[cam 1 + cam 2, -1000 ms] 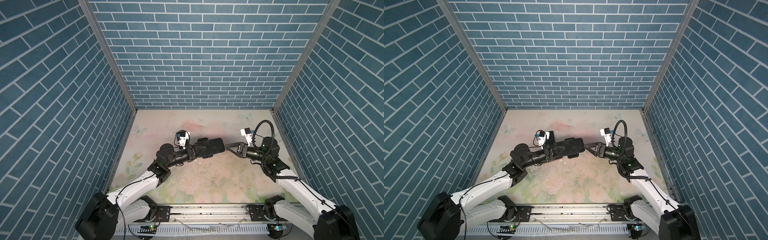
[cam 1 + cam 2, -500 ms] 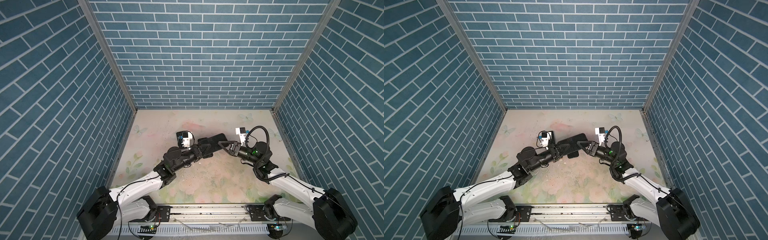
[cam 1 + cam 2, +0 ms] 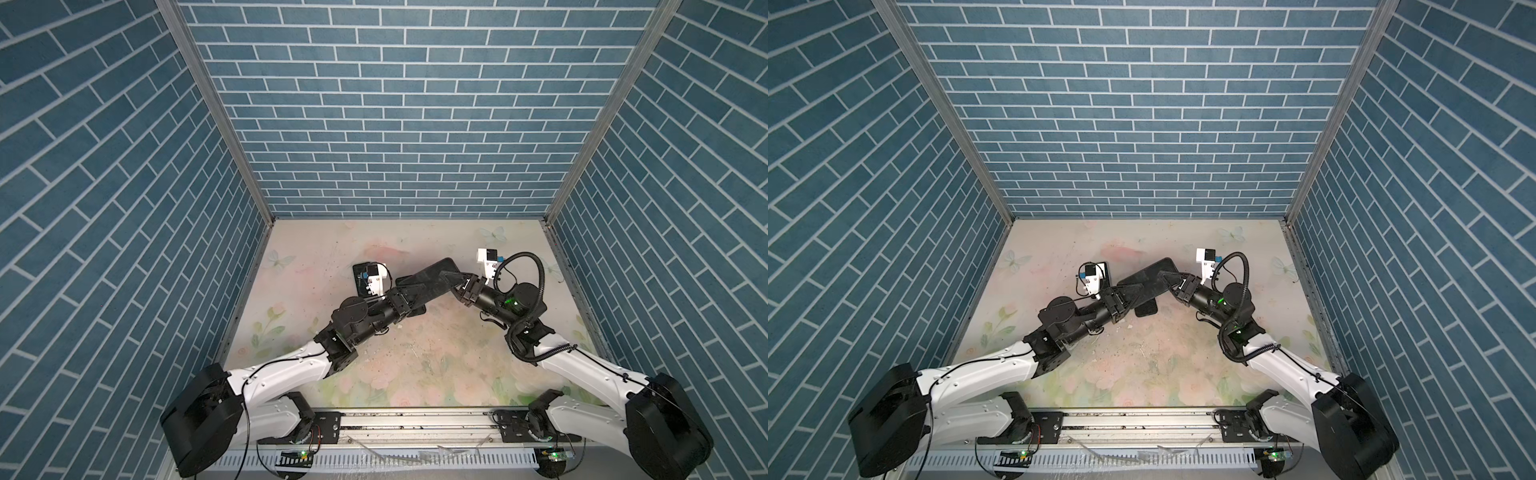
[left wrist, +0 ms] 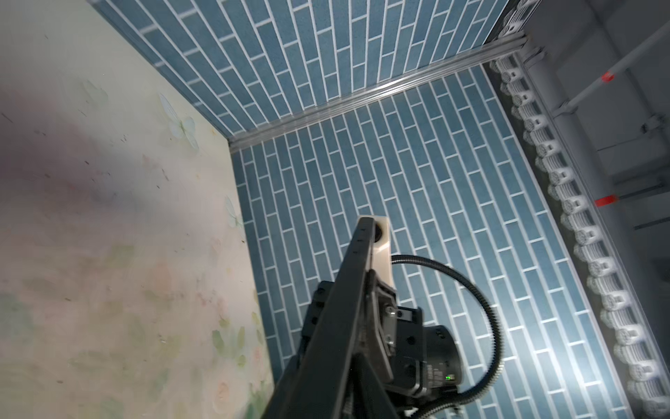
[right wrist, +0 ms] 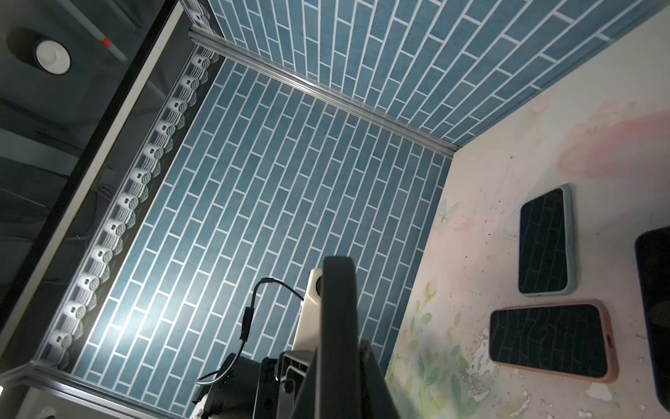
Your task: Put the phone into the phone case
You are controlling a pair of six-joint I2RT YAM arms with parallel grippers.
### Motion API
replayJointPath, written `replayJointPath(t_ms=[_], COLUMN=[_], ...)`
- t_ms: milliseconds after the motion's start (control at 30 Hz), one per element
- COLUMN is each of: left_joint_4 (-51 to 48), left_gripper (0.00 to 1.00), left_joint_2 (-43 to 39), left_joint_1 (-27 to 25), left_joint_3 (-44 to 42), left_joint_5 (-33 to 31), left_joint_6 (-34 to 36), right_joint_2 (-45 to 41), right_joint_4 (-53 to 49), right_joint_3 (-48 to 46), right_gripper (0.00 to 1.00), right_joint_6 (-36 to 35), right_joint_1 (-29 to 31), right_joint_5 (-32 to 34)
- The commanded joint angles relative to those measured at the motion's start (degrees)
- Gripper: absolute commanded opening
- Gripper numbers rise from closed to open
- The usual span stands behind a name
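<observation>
My right claw (image 3: 446, 277) was clamped on the right end of the black phone (image 3: 424, 277) above the desk (image 3: 415, 365); whether my left claw (image 3: 409, 291) gripped the left end, I couldn't tell.

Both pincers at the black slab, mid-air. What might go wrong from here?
1. The right pincer is shut on only one end of the black slab. If the left pincer lets go, the slab may droop or slip.
2. A drop could hit the dark flat item lying on the table close by.
</observation>
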Motion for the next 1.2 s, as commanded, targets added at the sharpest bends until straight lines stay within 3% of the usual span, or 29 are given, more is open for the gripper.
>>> replayJointPath(t_ms=[0, 100, 267, 367, 467, 567, 700, 933, 1100, 1167], left_joint_4=[-6.6, -20.1, -45.0, -50.8, -50.6, -48.3, -38.5, -28.1, -18.3, -15.0], left_gripper=[0.50, 0.71, 0.89, 0.89, 0.89, 0.84, 0.76, 0.59, 0.36, 0.31], left_joint_2=[-4.5, -11.7, -24.3, -24.5, -19.3, -11.9, -5.7, 0.4, 4.2, 5.4], left_joint_1=[-0.3, 1.0, 7.0, 13.2, 17.0, 17.2, 17.2, 16.2, 15.0, 14.3], left_joint_3=[0.4, 1.1, 5.6, 9.2, 12.7, 15.3, 14.8, 15.3, 15.1, 15.0], left_joint_5=[0.3, -0.6, 0.1, 9.8, 22.1, 30.2, 36.3, 39.8, 41.5, 41.7], left_joint_6=[6.3, 13.4, 28.5, 34.8, 37.2, 38.4, 34.7, 29.2, 22.9, 20.8], right_joint_2=[-2.1, -3.9, -1.9, 1.4, 4.2, 7.3, 10.2, 12.4, 13.0, 13.2], right_joint_4=[-6.1, -13.5, -21.8, -28.0, -27.7, -27.4, -27.3, -27.3, -26.6, -26.3], right_joint_3=[3.6, 6.6, 13.4, 17.9, 19.8, 21.6, 23.2, 23.0, 22.5, 22.2], right_gripper=[0.02, 0.00, 0.00, 0.00, 0.00, 0.00, 0.00, 0.00, 0.00, 0.00], right_joint_6=[-8.5, -10.9, -12.8, -16.7, -17.7, -17.8, -17.7, -17.5, -17.5, -17.5], right_joint_1=[-0.6, -3.8, -11.7, -12.0, -12.0, -12.0, -11.9, -11.4, -11.0, -11.0], right_joint_5=[-0.5, -6.5, -29.5, -39.8, -44.4, -46.7, -48.4, -49.4, -50.1, -50.2])
